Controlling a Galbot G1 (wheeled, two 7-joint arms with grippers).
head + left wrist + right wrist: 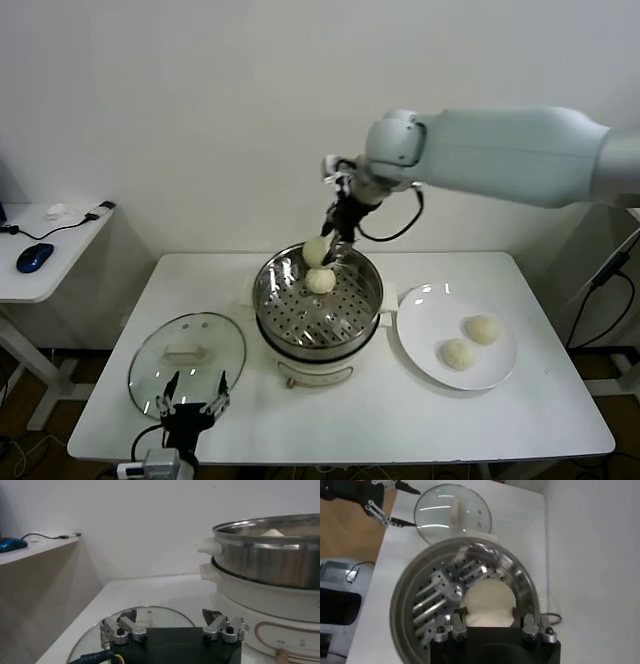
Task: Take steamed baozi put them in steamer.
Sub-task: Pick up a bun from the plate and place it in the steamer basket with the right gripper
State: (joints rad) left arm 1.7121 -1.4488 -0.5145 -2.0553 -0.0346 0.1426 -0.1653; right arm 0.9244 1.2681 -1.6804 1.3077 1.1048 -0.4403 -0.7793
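Left gripper (192, 402) idling at near table edge over glass lid (187, 347), fingers spread, holding nothing. Two baozi waiting on white plate (430, 300). Right gripper (322, 254) hanging over steamer (320, 300), fingers clamping baozi (317, 250). One bun (320, 281) already sitting on tray beneath. Advice: lowering beside it, releasing close to tray.

Right end effector (335, 247) reaches over the counter's far-middle area, arm extended from the right, fingers clamped around a bun. Left end effector (192, 398) parked near the counter's front-left edge, fingers spread.
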